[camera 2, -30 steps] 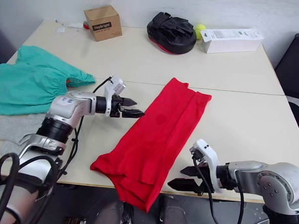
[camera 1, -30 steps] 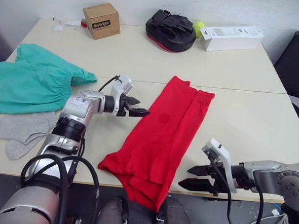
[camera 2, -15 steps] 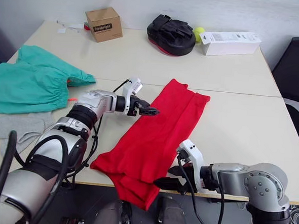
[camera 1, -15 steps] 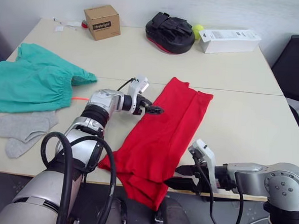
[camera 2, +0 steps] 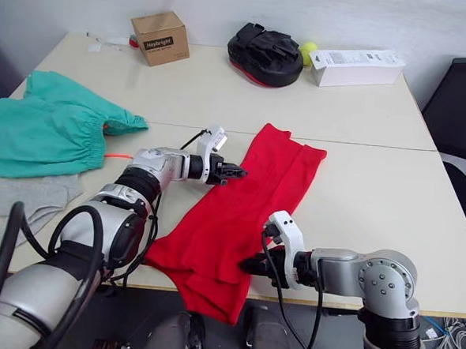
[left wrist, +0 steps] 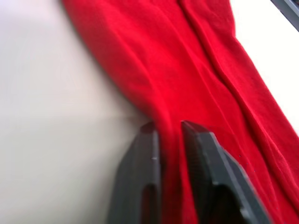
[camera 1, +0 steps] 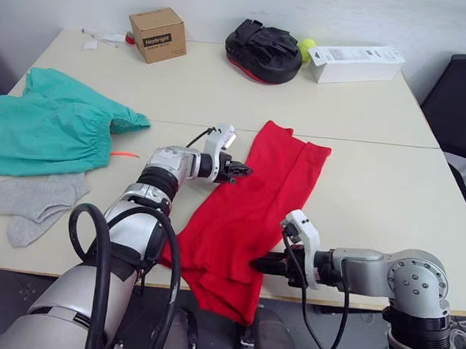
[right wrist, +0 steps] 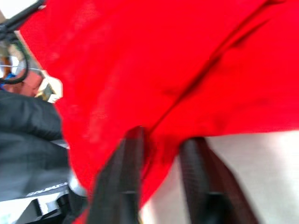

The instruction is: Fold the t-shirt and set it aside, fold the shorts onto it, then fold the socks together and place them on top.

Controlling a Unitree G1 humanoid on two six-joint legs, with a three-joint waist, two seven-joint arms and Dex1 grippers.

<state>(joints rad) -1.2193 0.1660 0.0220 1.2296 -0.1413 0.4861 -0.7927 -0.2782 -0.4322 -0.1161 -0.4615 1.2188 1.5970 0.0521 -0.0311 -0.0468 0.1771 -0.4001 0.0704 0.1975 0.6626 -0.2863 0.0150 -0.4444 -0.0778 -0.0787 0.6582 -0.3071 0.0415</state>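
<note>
- Both arms have closed in on the t-shirt over the last second: the left gripper has travelled from bare counter to the shirt's left edge, and the right gripper has slid from the counter's near edge to the shirt's lower right side.
- Left gripper is narrowed, its fingers straddling a ridge of red cloth at the hem edge; it looks pinched, not yet lifted.
- Right gripper stands part open, fingers on either side of the cloth edge, not clamped as far as I can tell.
- T-shirt lies as a long strip, already folded lengthwise, slanting across the counter's middle with its near end drooping over the front edge.
- Shorts and socks wait untouched at the left.
- Step in hand: straightening the shirt. Next likely calls for the right gripper to close, then both to pull the shirt straight and fully onto the counter.
</note>
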